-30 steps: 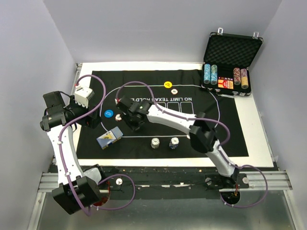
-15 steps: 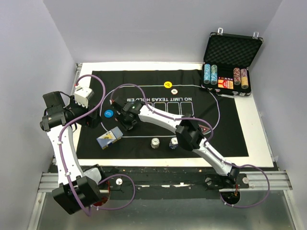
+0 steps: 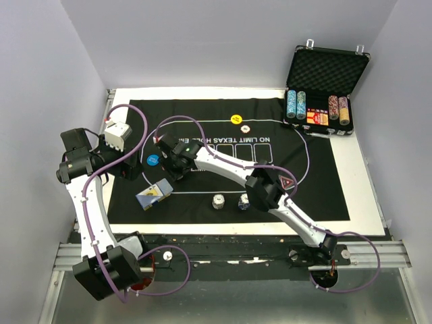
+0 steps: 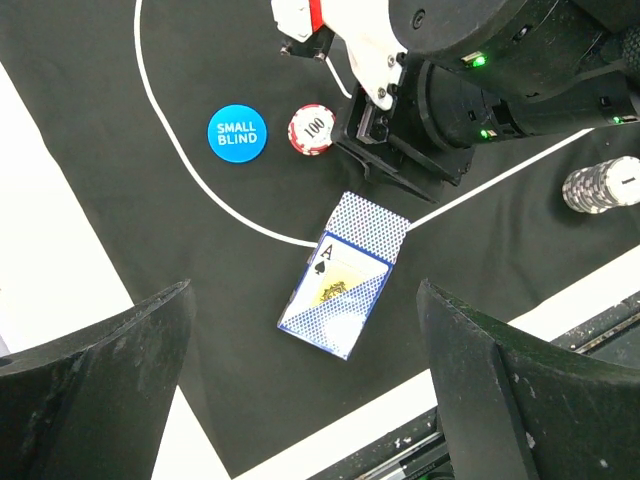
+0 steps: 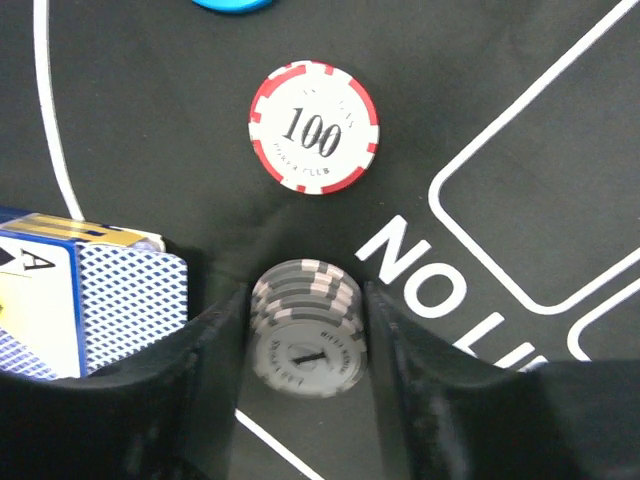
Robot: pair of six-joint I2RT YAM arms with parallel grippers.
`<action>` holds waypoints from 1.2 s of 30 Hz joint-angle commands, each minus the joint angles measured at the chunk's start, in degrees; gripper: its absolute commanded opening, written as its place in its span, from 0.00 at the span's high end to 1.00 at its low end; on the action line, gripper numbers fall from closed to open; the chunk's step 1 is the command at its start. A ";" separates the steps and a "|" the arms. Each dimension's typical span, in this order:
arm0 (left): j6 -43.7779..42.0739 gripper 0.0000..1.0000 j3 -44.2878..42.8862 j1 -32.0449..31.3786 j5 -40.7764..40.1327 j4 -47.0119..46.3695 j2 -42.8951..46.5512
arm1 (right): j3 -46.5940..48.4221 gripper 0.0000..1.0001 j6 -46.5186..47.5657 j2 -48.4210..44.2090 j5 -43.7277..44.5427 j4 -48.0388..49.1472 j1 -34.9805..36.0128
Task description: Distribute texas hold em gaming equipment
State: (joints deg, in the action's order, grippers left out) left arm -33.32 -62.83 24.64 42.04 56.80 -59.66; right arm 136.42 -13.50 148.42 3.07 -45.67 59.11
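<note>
One grey-and-white chip stack, marked 1 | clamped in right jaws | left jaws wide, empty

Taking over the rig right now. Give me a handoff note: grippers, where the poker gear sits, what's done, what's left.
Left gripper: open, empty, above the card deck box.
Right gripper: closed on a grey chip stack, next to the red 100 chip and the blue small blind button.
Done: yellow button and a single chip lie at the far side of the black felt mat; two chip stacks stand near its near edge.
Left: probably release the held stack. More chips sit in the open case. No loose cards show.
</note>
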 commanded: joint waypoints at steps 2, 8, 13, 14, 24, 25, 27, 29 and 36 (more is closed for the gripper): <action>0.01 0.01 -0.01 0.32 1.90 -0.19 -0.19 | 1.13 0.36 -0.57 2.67 -2.10 1.90 -0.40; 0.10 0.01 0.51 0.41 2.08 -0.19 -0.11 | -0.01 0.31 -0.74 0.12 -1.06 3.22 -0.93; 0.27 0.01 0.25 0.41 2.34 0.16 -0.02 | -3.43 0.30 -0.04 -6.81 3.07 3.31 -2.15; 0.36 0.01 0.16 0.41 2.43 0.16 -0.11 | -5.62 0.29 0.05 -8.74 3.60 3.57 -2.42; -2.45 0.01 0.25 0.41 1.38 1.56 -0.90 | -33.47 0.13 0.14 -29.40 3.79 6.29 -3.30; -2.62 0.01 0.16 0.41 1.29 1.56 -0.90 | -36.37 0.11 -0.12 -31.07 3.44 6.73 -3.30; -2.80 0.01 0.42 0.41 1.03 1.83 -0.81 | -41.12 0.10 -0.91 -34.06 2.99 8.14 -3.21; -2.80 0.01 0.51 0.32 0.94 1.74 -0.72 | -44.73 0.09 -1.27 -36.52 2.64 8.49 -3.13; -2.80 0.01 0.43 0.40 1.02 1.65 -0.72 | -52.13 0.03 -1.09 -40.40 0.88 6.56 -2.07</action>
State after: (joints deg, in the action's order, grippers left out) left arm -34.96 -62.83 24.64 42.26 57.54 -60.45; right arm 86.72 -14.46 111.33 5.65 -38.28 55.72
